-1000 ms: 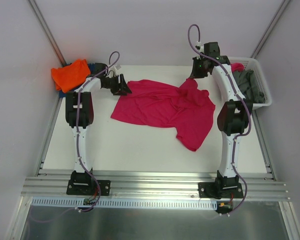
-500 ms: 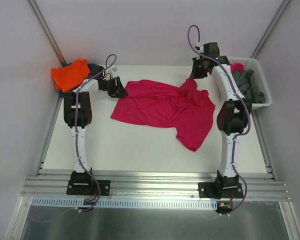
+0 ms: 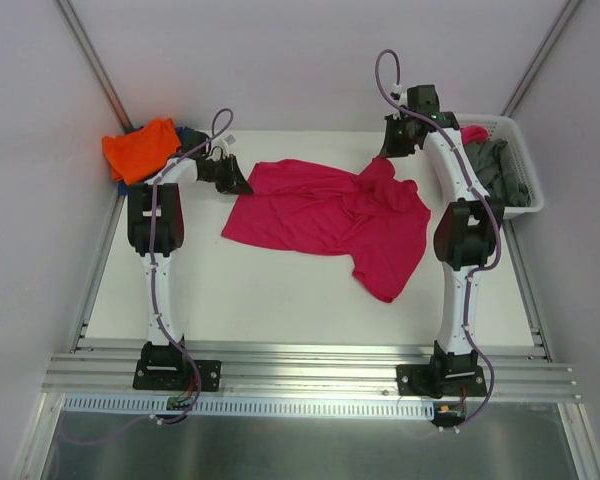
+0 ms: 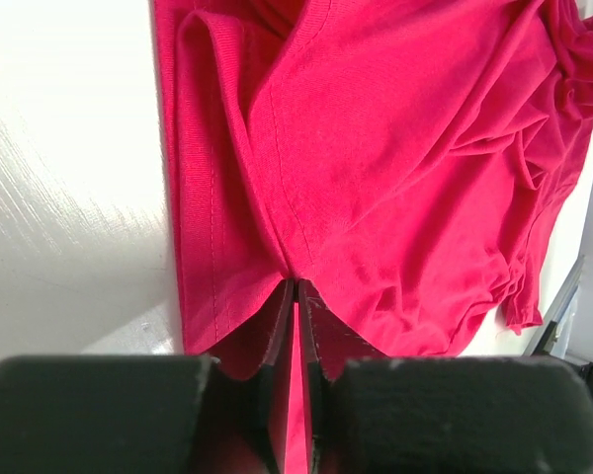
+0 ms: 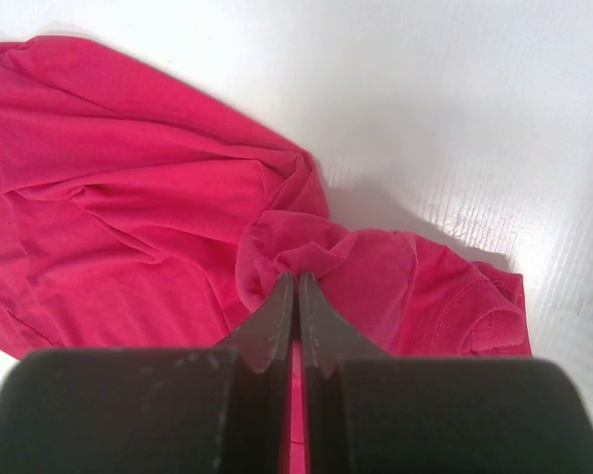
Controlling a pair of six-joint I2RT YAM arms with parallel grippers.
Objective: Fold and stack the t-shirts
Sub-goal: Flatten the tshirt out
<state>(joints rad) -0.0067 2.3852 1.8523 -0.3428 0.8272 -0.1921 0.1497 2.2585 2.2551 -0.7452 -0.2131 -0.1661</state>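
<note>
Left end effector (image 4: pixel 295 288) has closed, pinching magenta t-shirt (image 4: pixel 395 148) edge.

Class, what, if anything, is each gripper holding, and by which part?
Both pinch the magenta t-shirt: the left gripper has a fold near its left edge, the right gripper a bunched fold at its far right end.
</note>
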